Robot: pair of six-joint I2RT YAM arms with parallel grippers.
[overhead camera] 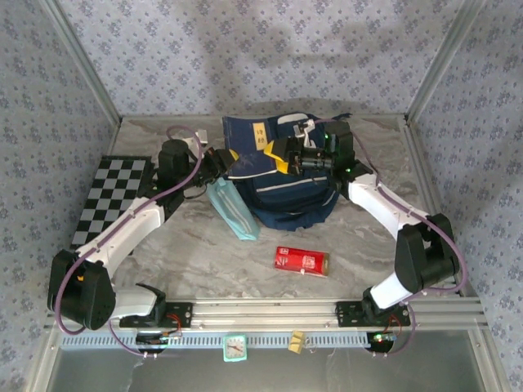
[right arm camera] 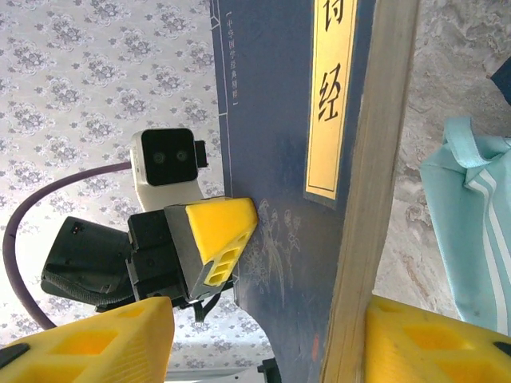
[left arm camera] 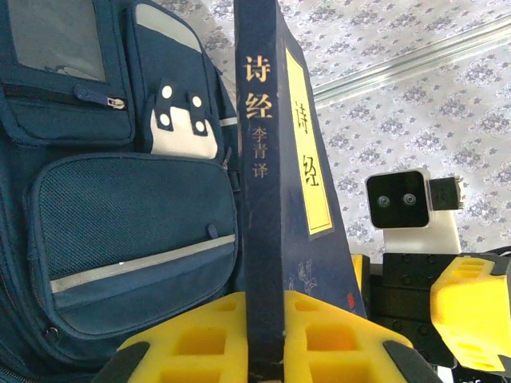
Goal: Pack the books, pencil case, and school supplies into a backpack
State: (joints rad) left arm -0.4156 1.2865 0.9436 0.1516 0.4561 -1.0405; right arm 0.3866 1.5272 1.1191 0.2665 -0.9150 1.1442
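Observation:
A navy book (left arm camera: 275, 159) with a yellow label stands on edge, its spine pinched in my shut left gripper (left arm camera: 283, 335). In the top view the book (overhead camera: 245, 135) sits at the left top of the navy backpack (overhead camera: 294, 196), between my left gripper (overhead camera: 229, 159) and right gripper (overhead camera: 276, 157). My right gripper (right arm camera: 263, 351) straddles the book's page edge (right arm camera: 363, 199): one finger lies against the pages, the other stands well clear of the cover. The pale blue pencil case (overhead camera: 233, 210) lies left of the backpack. The red box of school supplies (overhead camera: 301, 260) lies in front.
A black-and-white chessboard (overhead camera: 110, 200) lies flat at the table's left. Metal frame posts and patterned walls close in the back and sides. The backpack's front pockets (left arm camera: 120, 199) face the left wrist camera. Bare marble table (overhead camera: 204, 269) lies in front of the backpack.

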